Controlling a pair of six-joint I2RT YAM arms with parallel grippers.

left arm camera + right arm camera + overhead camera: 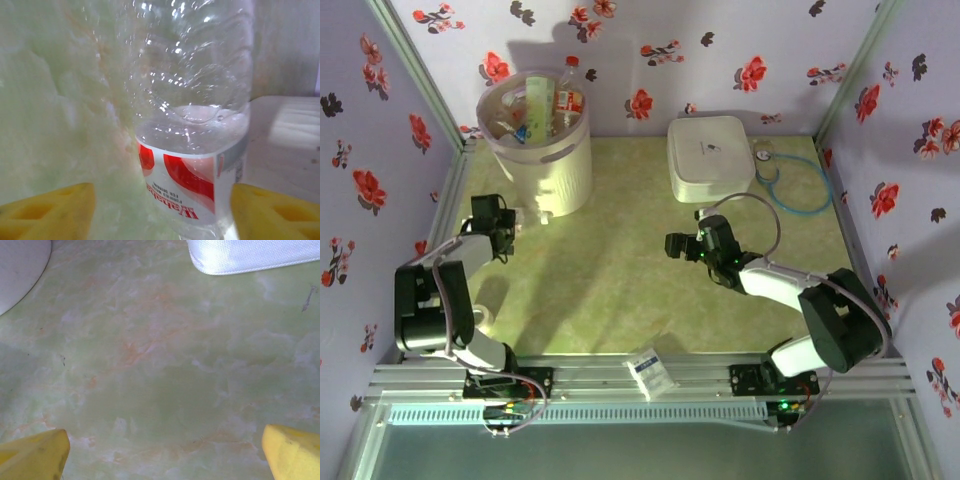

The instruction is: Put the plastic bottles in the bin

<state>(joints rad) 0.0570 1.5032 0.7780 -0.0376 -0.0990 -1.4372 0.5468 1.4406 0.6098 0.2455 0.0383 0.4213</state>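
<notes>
Bin (560, 175) upright, bottles (540, 105) piled inside; clear bottle (195, 115) beside base.

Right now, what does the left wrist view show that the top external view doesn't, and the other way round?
Left wrist: a close look at the clear plastic bottle with the red-white label, water inside, between the left tool's yellow fingers, with a gap on one side. Top external: the tall cream-white cylindrical bin with other bottles inside, the flat white rounded-square box, and the right tool open over the green marbled table. Both: the left tool at that bottle, on the same table.
</notes>
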